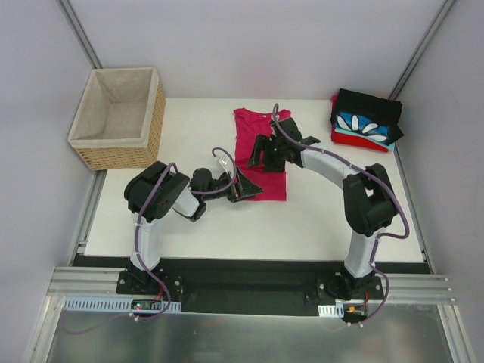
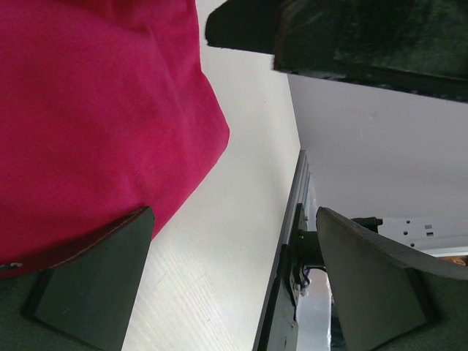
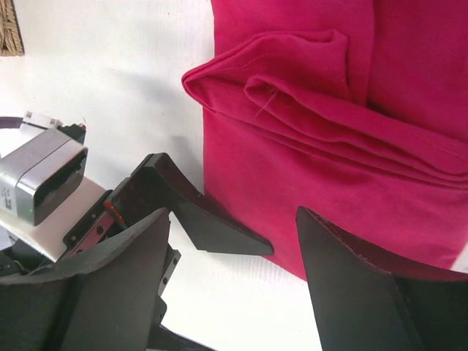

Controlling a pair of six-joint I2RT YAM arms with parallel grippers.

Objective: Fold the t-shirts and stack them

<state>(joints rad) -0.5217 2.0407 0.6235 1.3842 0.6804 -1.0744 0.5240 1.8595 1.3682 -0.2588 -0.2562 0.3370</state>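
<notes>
The magenta-pink t-shirt (image 1: 261, 144) lies mid-table, folded into a long strip; it also shows in the left wrist view (image 2: 95, 110) and the right wrist view (image 3: 351, 110). My left gripper (image 1: 246, 189) is open at the shirt's near-left corner, one finger (image 2: 95, 285) against the hem, nothing between the jaws (image 2: 234, 256). My right gripper (image 1: 262, 155) is open and empty (image 3: 234, 278), hovering over the shirt's left edge just above the left gripper's finger (image 3: 197, 212). A folded stack sits at the back right: black (image 1: 370, 108) on top, blue petal-print (image 1: 363, 125), red (image 1: 355, 140) underneath.
A wicker basket (image 1: 155, 125) with beige lining stands at the back left corner. The table's (image 1: 189, 227) front edge and the metal rail run below the arms. Grey walls close in the sides and back.
</notes>
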